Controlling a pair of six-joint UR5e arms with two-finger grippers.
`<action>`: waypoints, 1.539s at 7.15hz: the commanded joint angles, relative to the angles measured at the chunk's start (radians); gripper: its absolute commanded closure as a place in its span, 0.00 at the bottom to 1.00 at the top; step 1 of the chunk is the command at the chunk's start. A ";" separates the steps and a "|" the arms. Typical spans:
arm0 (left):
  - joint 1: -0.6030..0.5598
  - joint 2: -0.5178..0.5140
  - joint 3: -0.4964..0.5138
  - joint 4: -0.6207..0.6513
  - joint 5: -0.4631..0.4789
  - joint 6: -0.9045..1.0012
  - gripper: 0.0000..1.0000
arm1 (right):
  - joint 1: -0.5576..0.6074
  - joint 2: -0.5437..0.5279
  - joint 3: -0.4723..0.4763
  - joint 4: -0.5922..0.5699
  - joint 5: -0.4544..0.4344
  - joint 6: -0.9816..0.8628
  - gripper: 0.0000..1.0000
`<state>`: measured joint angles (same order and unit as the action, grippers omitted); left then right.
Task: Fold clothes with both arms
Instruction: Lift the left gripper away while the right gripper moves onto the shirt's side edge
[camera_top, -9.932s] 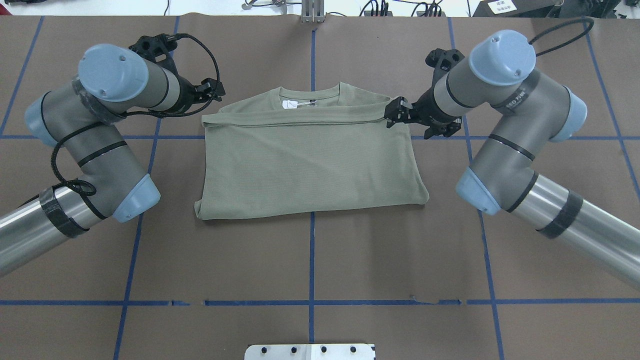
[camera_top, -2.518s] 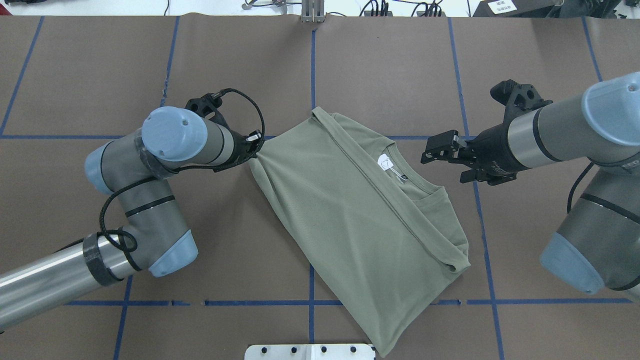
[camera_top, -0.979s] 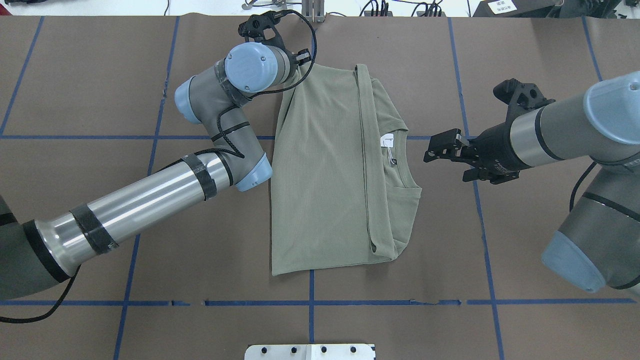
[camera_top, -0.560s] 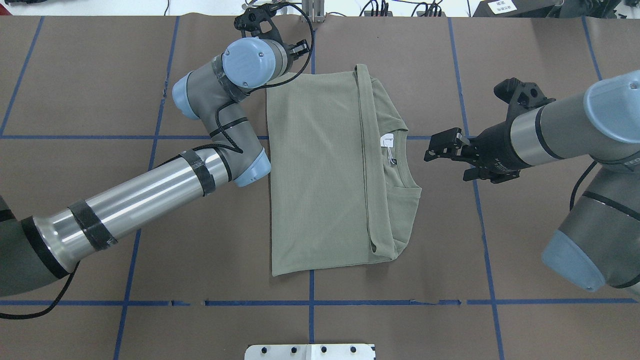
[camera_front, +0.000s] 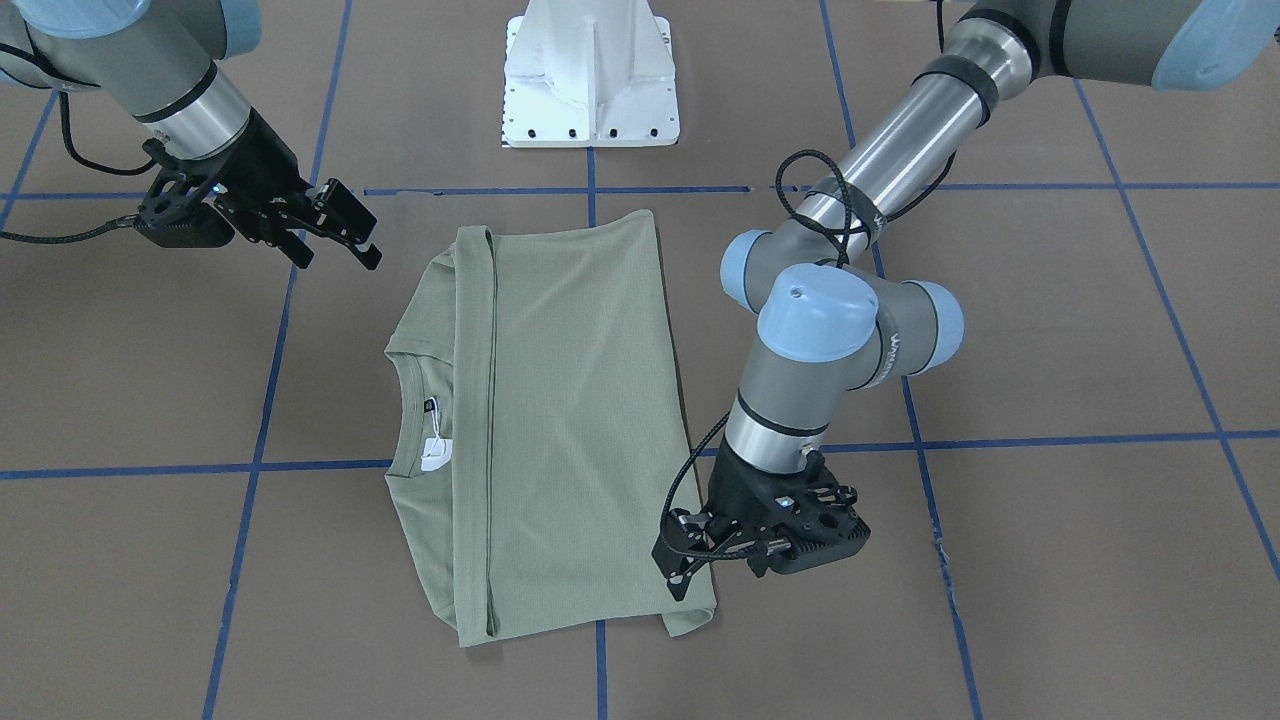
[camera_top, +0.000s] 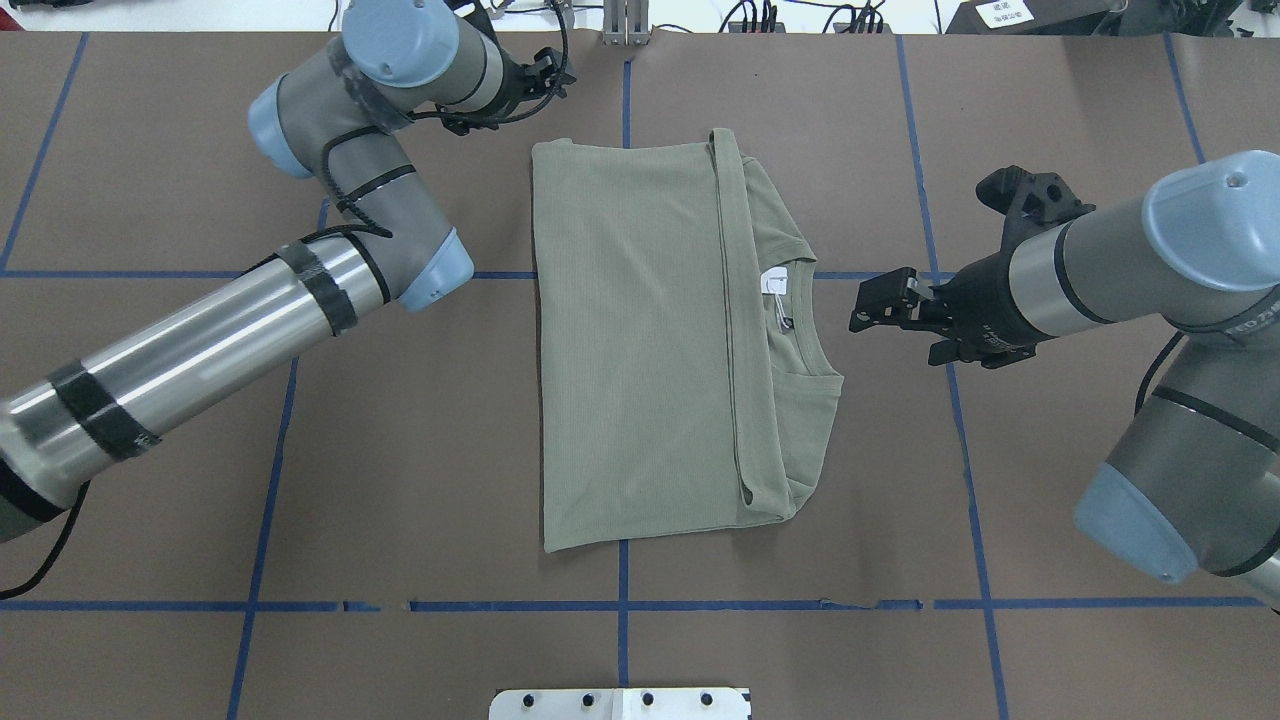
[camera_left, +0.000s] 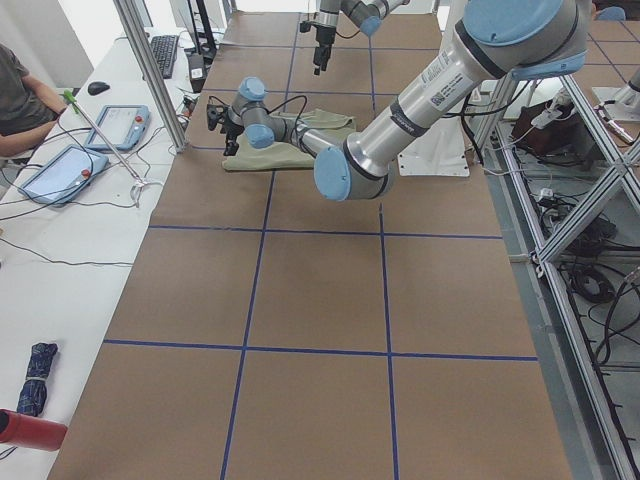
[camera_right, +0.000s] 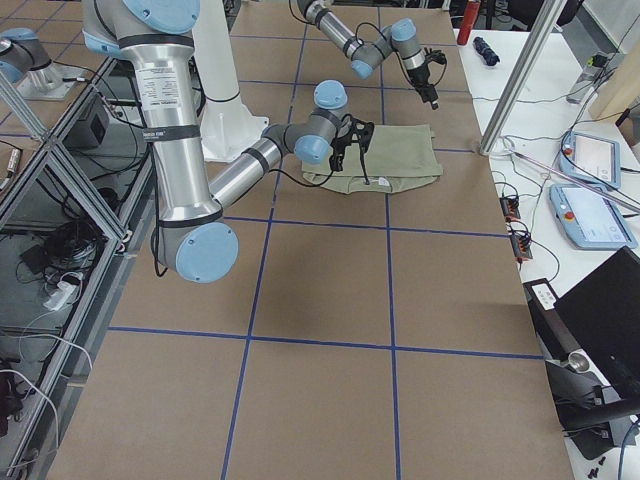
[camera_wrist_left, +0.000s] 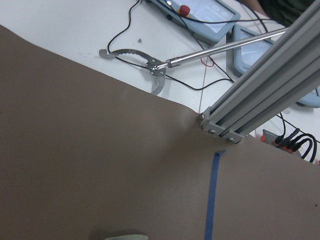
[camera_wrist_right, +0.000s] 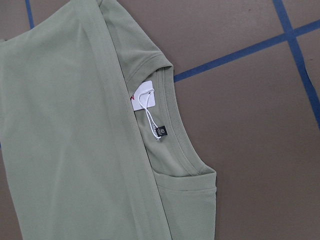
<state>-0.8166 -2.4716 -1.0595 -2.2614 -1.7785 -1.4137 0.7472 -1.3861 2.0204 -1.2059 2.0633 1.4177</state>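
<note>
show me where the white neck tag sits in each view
Front-facing: white neck tag left of centre, on the shirt.
Overhead: right of centre.
Right wrist: upper middle.
Left wrist: not in it.
Exterior left, exterior right: too small to tell.
Shared landmark: the blue tape line running just beside it.

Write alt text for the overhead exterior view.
A sage-green shirt, folded into a rectangle, lies flat on the brown table, its collar toward the right gripper, whose jaws are open. The left gripper hovers beside the shirt's far left corner.

One green shirt (camera_top: 640, 340), two robot arms (camera_top: 200, 345), two grippers (camera_top: 858, 306), one pedestal (camera_front: 590, 80)
</note>
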 joint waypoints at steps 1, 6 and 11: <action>-0.009 0.194 -0.321 0.153 -0.106 0.071 0.00 | -0.020 0.095 -0.009 -0.199 -0.027 -0.196 0.00; -0.003 0.404 -0.662 0.263 -0.174 0.071 0.00 | -0.276 0.332 -0.180 -0.435 -0.233 -0.309 0.00; 0.007 0.425 -0.659 0.252 -0.176 0.070 0.00 | -0.351 0.384 -0.262 -0.566 -0.284 -0.348 0.00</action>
<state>-0.8115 -2.0484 -1.7218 -2.0064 -1.9535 -1.3437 0.3999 -1.0033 1.7670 -1.7320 1.7806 1.0842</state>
